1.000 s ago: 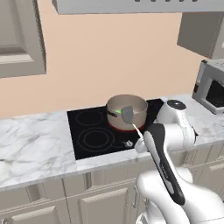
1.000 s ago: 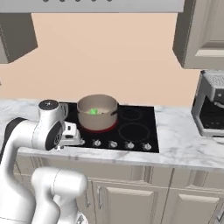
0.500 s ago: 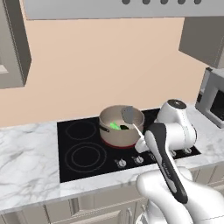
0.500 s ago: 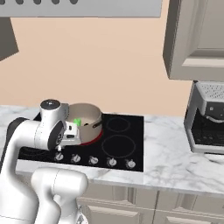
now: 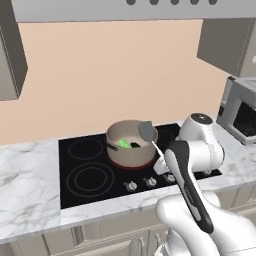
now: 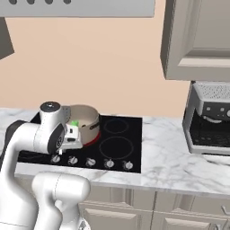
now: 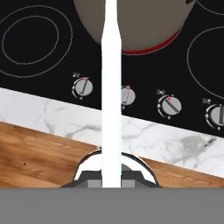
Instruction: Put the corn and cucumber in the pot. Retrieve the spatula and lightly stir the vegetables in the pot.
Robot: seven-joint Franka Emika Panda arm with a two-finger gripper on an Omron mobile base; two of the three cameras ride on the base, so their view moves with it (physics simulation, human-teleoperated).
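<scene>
The beige pot (image 5: 131, 145) stands on the middle burner of the black cooktop (image 5: 85, 172). Inside it lies the bright green cucumber (image 5: 123, 144), which also peeks out as a green bit (image 6: 74, 123) in the right base view. The corn is hidden. My gripper (image 6: 71, 138) hangs just in front of the pot (image 6: 86, 120), shut on the thin white handle of the spatula (image 7: 111, 87). The handle slants up to the grey head (image 5: 146, 130), which sits over the pot's near right rim. In the hand view the handle runs straight up toward the pot (image 7: 135, 22).
A row of stove knobs (image 7: 83, 86) lines the cooktop's front edge, below my hand. A coffee machine (image 6: 209, 119) stands on the marble counter (image 6: 166, 152) to the right. Wall cabinets and a range hood hang above. Wooden floor (image 7: 39, 153) shows past the counter edge.
The whole picture has shifted, so the base and its cameras have moved along the counter. The spatula stays in my grip, its head still at the pot's rim.
</scene>
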